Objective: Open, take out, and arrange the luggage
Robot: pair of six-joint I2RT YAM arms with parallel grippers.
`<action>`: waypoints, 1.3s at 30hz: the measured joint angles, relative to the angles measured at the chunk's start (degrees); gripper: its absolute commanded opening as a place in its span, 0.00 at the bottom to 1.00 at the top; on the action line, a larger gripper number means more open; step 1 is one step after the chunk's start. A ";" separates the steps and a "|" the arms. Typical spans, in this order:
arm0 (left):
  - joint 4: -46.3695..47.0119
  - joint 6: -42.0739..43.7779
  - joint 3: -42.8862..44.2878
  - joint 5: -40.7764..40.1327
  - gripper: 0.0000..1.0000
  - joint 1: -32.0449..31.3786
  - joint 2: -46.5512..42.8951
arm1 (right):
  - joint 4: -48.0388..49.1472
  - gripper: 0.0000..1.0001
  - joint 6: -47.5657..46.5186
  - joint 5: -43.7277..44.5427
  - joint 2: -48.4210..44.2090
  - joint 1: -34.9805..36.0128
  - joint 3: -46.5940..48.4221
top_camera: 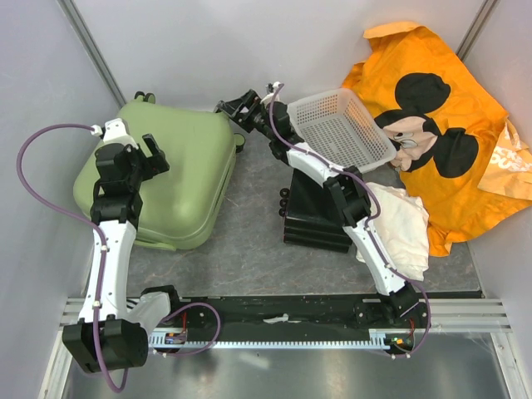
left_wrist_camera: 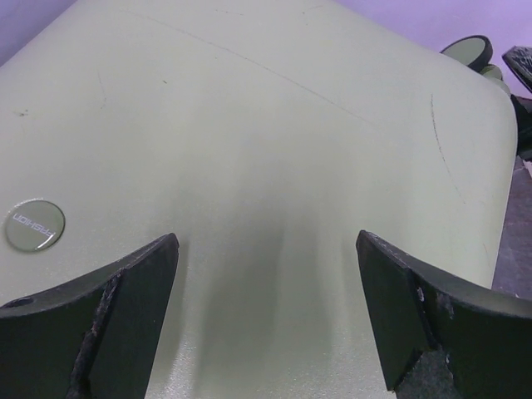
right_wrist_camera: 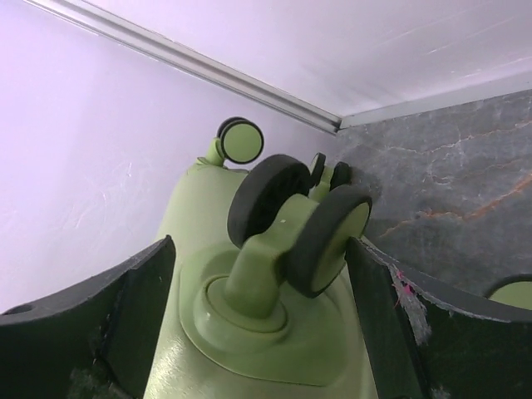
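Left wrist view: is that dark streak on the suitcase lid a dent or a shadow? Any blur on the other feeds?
Left wrist view: likely shadow, a soft-edged grey band on the luggage under the open left gripper; the badge reads sharp. Right wrist view: the wheel is crisp, the wall tinted purple. Top external view: even light, glare on the near metal strip.

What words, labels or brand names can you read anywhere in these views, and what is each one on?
"FASHION": on the round silver badge set in the shell of the luggage, seen upside down in the left wrist view.
White lettering on the orange cloth at the right edge of the top view: too blurred and cut off to read.
Right wrist view: no text.
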 measured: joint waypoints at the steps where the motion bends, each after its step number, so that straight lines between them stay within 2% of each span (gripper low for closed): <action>1: -0.02 0.00 0.00 0.17 0.95 -0.09 -0.07 | -1.01 0.91 0.07 1.22 0.07 0.52 0.92; 7: 0.00 0.00 -0.02 1.29 0.95 -1.14 -0.90 | -4.35 0.91 0.92 8.24 0.33 3.43 2.08; 9: 0.00 0.00 -0.02 1.49 0.95 -1.51 -1.11 | -5.60 0.87 1.07 9.66 0.61 3.85 3.21; 12: 0.00 -0.02 -0.04 1.68 0.95 -1.92 -1.49 | -6.34 0.65 1.40 11.85 0.87 4.13 4.04; 13: 0.00 -0.02 -0.04 1.70 0.94 -2.01 -1.66 | -5.90 0.53 1.88 12.39 0.90 4.15 4.04; 15: 0.00 0.00 -0.04 1.70 0.94 -2.10 -1.92 | -5.66 0.43 4.59 13.57 0.90 4.15 3.91; 16: 0.00 0.00 -0.04 1.70 0.94 -2.12 -2.03 | -5.70 0.27 6.21 13.64 0.90 4.02 3.80; 19: 0.00 0.00 -0.09 1.68 0.94 -2.27 -2.51 | -4.68 0.00 9.44 14.05 0.83 3.87 2.69; 24: 0.04 -0.02 -0.22 1.68 0.94 -2.99 -3.45 | 3.56 0.00 10.88 16.57 -4.09 3.67 -8.76; 32: 0.07 0.00 -0.61 1.38 0.95 -3.98 -3.96 | 14.95 0.00 5.68 26.67 -25.75 4.15 -44.28; 35: 0.07 0.00 -0.70 0.70 0.98 -4.09 -4.37 | 19.17 0.00 4.22 30.47 -32.72 4.72 -55.36; 39: -0.02 -0.02 -0.70 -1.25 0.99 -4.07 -4.37 | 22.38 0.00 1.92 33.44 -39.52 5.62 -65.46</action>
